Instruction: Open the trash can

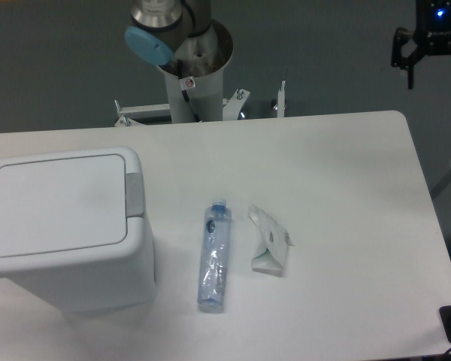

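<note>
White and wide, the table (346,226) sits under a grey wall, and the tool (415,54) hangs up in the far right corner, too small and dark to tell if its fingers are apart. One carton (269,248) and one bottle (214,256) lie side by side in the middle. One trash can (60,226) stands at the left with its lid shut, so its inside is hidden.
</note>
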### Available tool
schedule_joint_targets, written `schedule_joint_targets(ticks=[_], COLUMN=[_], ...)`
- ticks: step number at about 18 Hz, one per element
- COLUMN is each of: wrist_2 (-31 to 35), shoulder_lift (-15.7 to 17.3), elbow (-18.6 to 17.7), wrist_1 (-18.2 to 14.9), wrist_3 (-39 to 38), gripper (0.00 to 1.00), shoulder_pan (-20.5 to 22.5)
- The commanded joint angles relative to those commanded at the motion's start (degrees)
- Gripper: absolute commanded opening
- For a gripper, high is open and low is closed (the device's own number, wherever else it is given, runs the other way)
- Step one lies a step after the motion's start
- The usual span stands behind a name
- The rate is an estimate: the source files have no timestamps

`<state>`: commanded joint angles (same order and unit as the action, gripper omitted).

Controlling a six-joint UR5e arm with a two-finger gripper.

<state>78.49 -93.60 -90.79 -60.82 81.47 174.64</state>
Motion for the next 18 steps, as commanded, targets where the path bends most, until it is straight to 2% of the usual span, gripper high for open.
schedule_joint_targets(ticks=[7,10,13,14,18], wrist_2=[0.1,0.1,-0.1,-0.6,-6.5], shoulder_lift=[0.5,0.6,0.4,0.4,0.4], elbow=[-0.4,-0.8,0.0,0.3,1.0], wrist_1=[-0.2,-0.2,-0.1,0.0,0.2], wrist_3=[-1.8,-14.2,-34.6,-39.0,-55.5], gripper=[1.0,1.0,1.0,1.0,1.0], shoulder_pan=[-1.0,-7.1,-15.2,-17.0,-21.2])
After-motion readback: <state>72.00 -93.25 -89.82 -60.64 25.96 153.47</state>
